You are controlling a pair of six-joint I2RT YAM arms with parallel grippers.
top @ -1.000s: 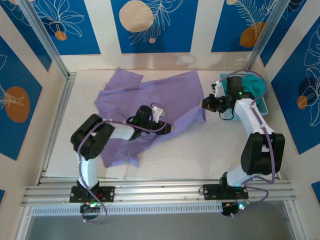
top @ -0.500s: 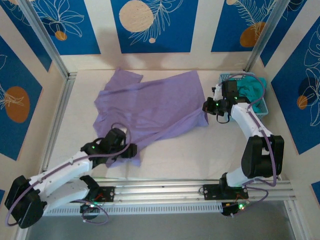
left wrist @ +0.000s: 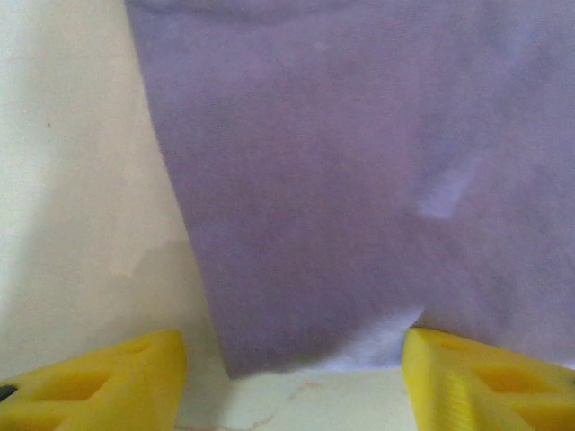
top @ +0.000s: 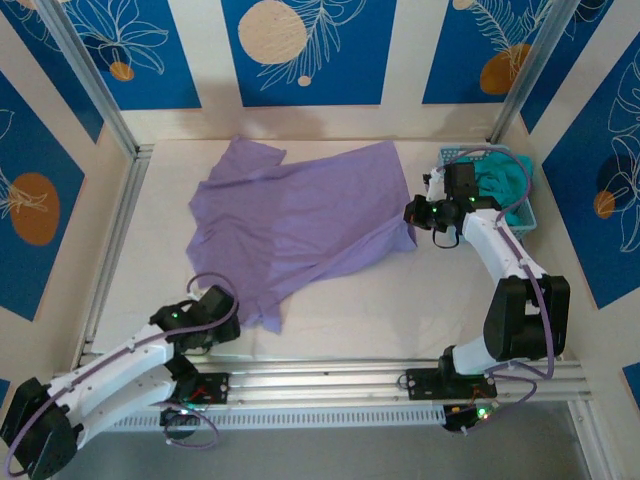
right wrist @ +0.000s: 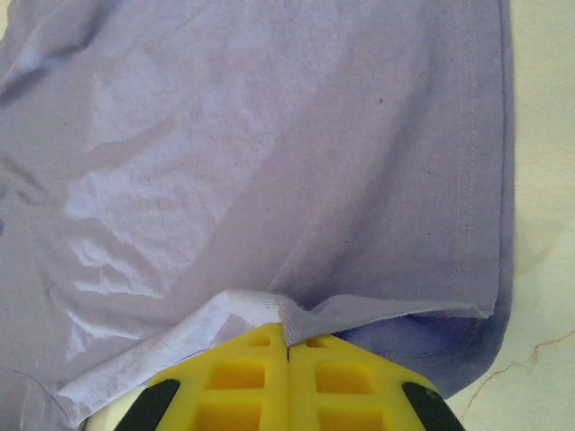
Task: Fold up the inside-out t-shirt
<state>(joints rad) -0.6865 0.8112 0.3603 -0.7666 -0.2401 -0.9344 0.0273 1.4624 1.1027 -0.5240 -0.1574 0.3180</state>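
Here, t-shirt [top: 300,220] edge pinched in closed right hand [right wrist: 287,339], near corner just before wide-open left hand [left wrist: 292,359].

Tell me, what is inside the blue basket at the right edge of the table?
A teal-green garment fills the basket. The right arm covers its left part, and the cloth hides the floor, so anything underneath cannot be seen.

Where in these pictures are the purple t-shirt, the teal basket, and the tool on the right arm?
purple t-shirt [top: 300,215], overhead view, middle of the spread cloth.
teal basket [top: 533,207], overhead view, its right rim.
right tool [right wrist: 287,339], right wrist view, where its shut yellow fingertips meet at the shirt's hem.
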